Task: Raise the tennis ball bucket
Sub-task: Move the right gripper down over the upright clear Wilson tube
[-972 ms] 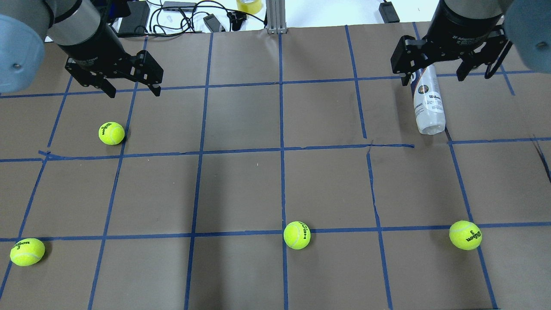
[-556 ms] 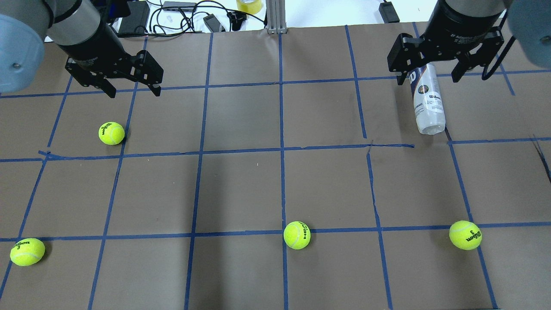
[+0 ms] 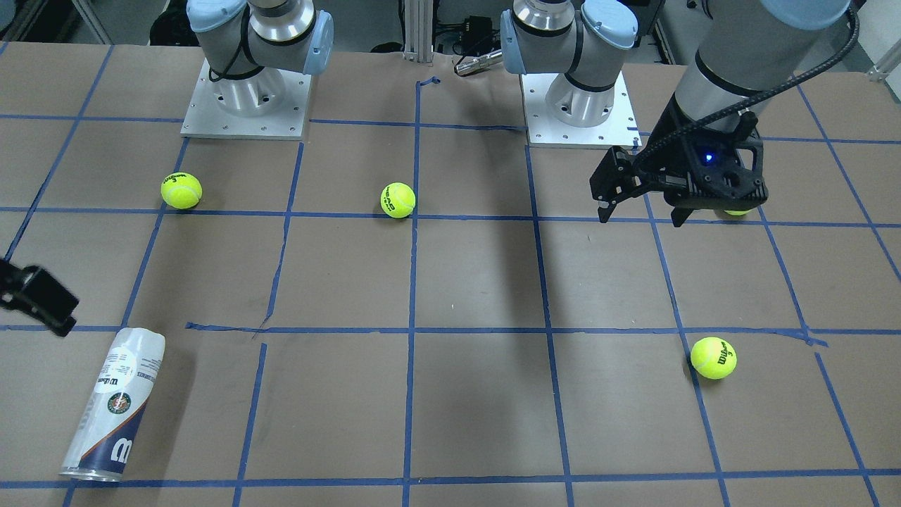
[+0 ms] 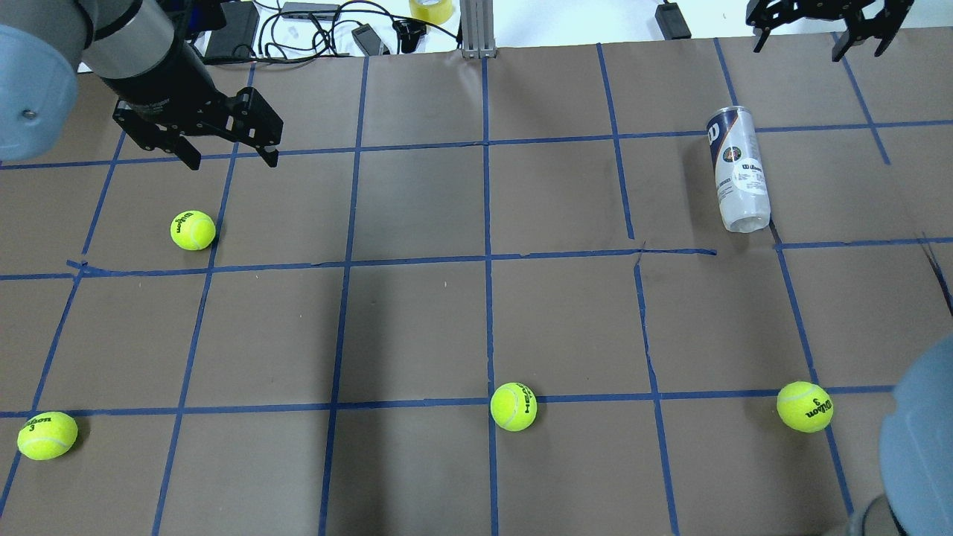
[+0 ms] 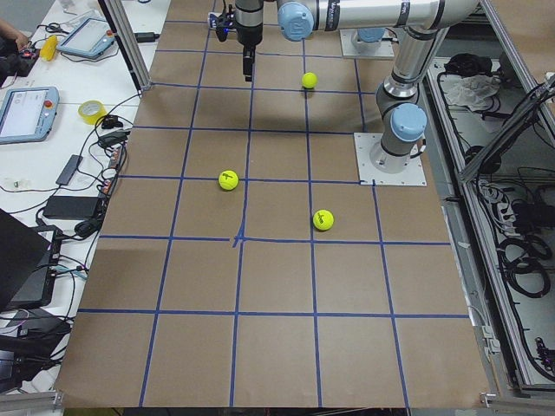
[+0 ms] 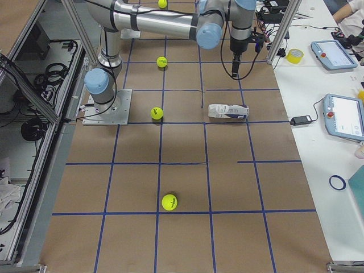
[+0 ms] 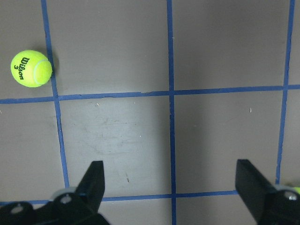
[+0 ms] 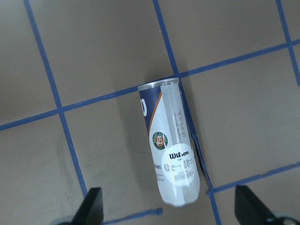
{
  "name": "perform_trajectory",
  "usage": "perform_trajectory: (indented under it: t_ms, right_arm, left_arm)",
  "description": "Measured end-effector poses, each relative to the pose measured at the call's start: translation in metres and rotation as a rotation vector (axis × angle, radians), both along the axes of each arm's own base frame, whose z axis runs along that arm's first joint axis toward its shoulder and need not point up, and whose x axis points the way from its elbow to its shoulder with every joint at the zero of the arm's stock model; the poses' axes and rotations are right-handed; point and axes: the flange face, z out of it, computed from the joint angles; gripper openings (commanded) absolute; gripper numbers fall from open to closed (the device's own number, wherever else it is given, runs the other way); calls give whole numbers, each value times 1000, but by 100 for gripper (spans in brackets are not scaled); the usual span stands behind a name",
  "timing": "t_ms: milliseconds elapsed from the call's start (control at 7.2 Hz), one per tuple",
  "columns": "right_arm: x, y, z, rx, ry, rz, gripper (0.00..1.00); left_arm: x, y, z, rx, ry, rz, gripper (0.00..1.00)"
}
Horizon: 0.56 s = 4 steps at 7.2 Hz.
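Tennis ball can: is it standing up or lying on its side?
Lying on its side: the Wilson tennis ball can rests lengthwise on the table, label facing up.

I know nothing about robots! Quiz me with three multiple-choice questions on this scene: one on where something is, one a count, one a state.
1. Where is the tennis ball bucket? A) held in the air B) lying on its side on the table C) standing upright
2. How many tennis balls are on the table? A) two B) four C) six
3. The right end effector is: A) open and empty B) shut on the bucket C) shut on a ball

Answers: 1 B, its whole length rests on the paper; 2 B, the overhead view shows four; 3 A, its fingers stand wide apart, touching nothing.
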Motion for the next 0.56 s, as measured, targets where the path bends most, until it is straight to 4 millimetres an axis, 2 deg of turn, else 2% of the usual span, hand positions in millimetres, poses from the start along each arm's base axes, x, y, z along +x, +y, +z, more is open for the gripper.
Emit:
perform_trajectory:
  t_ms: [139,278,556]
  right_arm:
    - [-12,-35,-39,-3,8,6,100]
    - [-20,-58,-73,-12,21,22,100]
    - [-27,-81,-133,8,33,79,100]
  left_arm:
    - [-1,1,1,-1,0,-1,100]
    - [0,1,1,-2,0,-1,100]
    - [0,1,2,-4,-1,0,100]
